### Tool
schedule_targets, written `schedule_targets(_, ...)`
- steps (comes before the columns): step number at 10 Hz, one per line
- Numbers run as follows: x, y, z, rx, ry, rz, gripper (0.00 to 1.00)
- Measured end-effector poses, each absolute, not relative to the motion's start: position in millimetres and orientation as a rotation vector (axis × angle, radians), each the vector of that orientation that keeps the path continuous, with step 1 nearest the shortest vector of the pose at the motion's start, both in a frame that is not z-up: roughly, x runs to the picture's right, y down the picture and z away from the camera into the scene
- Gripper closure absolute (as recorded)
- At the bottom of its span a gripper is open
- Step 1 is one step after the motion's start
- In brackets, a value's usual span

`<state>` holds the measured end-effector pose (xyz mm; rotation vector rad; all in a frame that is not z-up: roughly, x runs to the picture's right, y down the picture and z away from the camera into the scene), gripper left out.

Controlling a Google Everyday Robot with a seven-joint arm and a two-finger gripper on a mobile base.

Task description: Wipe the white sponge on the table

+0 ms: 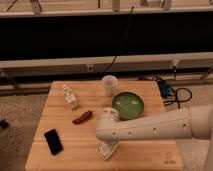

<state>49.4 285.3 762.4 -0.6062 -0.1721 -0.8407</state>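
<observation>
The light-brown wooden table (65, 127) fills the lower middle of the camera view. My white arm reaches in from the right, and its gripper (106, 149) points straight down near the table's front edge, around the centre. A small off-white block, the white sponge (107, 152), shows at the gripper's tip, pressed against the tabletop. The gripper looks shut on it, and much of the sponge is hidden by the gripper.
A green plate (128, 105) and a white paper cup (109, 84) stand at the back right. A small white bottle (70, 96) is at the back left, with a reddish-brown object (82, 117) near the middle and a black phone (53, 141) at the front left. Cables (172, 92) lie on the floor to the right.
</observation>
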Motion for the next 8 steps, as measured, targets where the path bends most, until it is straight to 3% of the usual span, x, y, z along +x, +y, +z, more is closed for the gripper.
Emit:
schedule_targets(3,80.9,270.4,773.0,-0.624,-0.099,-0.796,1.00)
schedule_targets(8,67.7,228.1,801.8,-0.612,-0.051,-0.829,1.00)
